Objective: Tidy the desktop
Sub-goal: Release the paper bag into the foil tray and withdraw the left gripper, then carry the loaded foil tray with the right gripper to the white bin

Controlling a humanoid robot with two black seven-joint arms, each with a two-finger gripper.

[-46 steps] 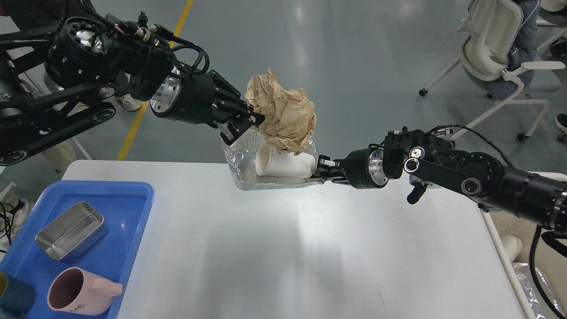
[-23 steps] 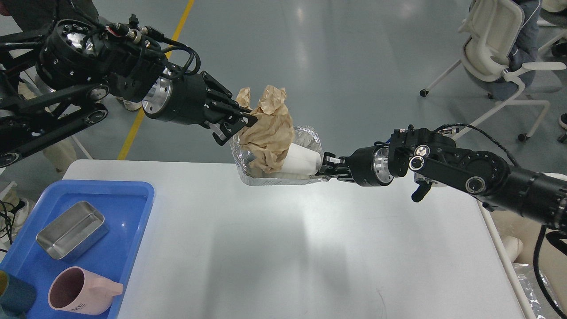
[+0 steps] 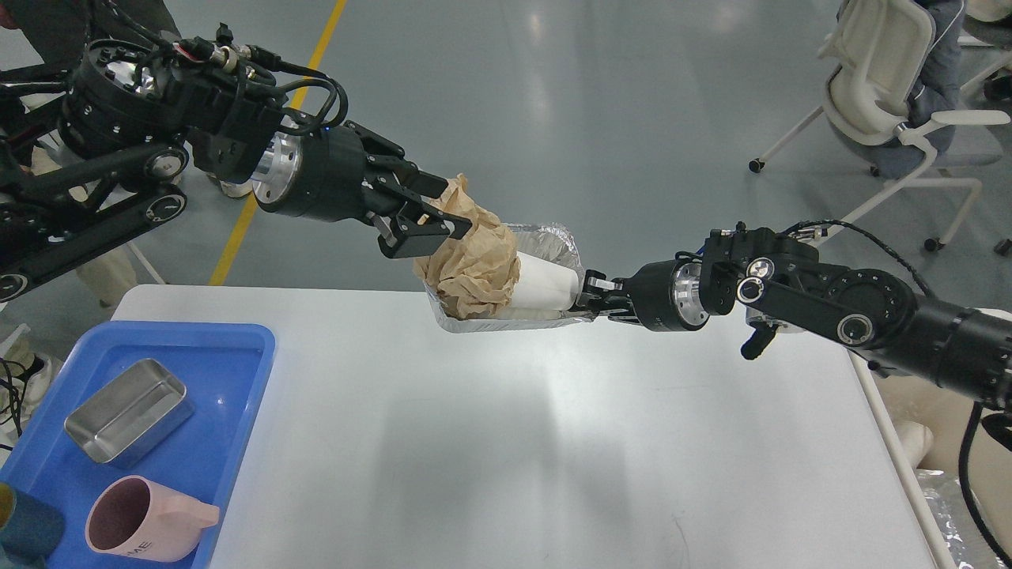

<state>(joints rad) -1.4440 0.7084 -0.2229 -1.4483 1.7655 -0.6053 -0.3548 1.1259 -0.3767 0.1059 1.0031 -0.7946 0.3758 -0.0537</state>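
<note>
My right gripper [image 3: 591, 296] is shut on the right rim of a silver foil tray [image 3: 553, 237] and holds it just above the far edge of the white desktop [image 3: 538, 442]. A crumpled brown paper [image 3: 474, 269] and a white paper cup [image 3: 545, 284] on its side lie in the foil tray. My left gripper [image 3: 452, 212] is over the tray's left end, at the top of the brown paper. Its jaws stand apart, with the paper's top still between them.
A blue tray [image 3: 237, 348] at the desktop's left front holds a steel box [image 3: 128, 411], a pink cup [image 3: 142, 518] and a dark teal cup [image 3: 24, 529]. White chairs [image 3: 885, 87] stand on the floor at the back right.
My left gripper released the brown paper into the foil tray and its jaws have spread. My right gripper with the tray shifted slightly right.
</note>
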